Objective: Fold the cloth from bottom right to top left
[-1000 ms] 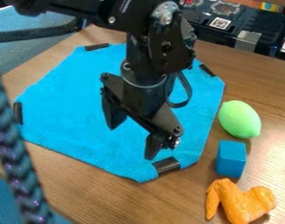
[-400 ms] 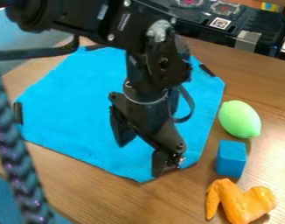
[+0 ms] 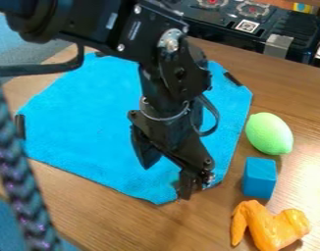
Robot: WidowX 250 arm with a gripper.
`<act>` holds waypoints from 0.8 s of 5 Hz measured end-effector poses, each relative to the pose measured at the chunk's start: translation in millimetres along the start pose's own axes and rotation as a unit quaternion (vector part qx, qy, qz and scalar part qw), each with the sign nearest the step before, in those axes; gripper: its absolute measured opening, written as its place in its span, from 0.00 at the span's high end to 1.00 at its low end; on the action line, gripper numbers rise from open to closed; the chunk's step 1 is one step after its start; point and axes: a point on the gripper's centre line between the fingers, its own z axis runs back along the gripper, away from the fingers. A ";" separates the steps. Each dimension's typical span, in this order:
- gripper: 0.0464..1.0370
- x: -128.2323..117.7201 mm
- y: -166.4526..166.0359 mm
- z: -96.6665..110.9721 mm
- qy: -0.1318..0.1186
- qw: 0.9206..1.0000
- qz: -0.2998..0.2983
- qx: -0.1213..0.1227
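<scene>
The blue cloth point(image 3: 91, 122) lies flat, wholly unfolded; the black gripper point(image 3: 165, 181), fingers spread, is at its near-right corner.

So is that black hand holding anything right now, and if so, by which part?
Nothing is held: the hand is open, its two fingers apart over the blue cloth.

Looks like a robotics lab. Black jointed robot arm point(image 3: 173, 90) over brown wood-grain tabletop point(image 3: 110, 211). Boxy black equipment point(image 3: 300, 37) at 1 o'clock, with square black-and-white code label point(image 3: 247, 26) and grey patch point(image 3: 278, 45). Thick dark braided cord point(image 3: 17, 191), 8 o'clock.
</scene>
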 end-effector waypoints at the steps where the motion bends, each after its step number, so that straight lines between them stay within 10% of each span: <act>1: 0.04 1.6 -3.9 -6.5 0.001 1.000 0.001 -0.010; 2: 0.09 1.7 -5.3 -19.0 0.011 1.000 0.004 -0.002; 4: 0.66 7.2 -5.4 -27.3 -0.004 1.000 0.011 0.011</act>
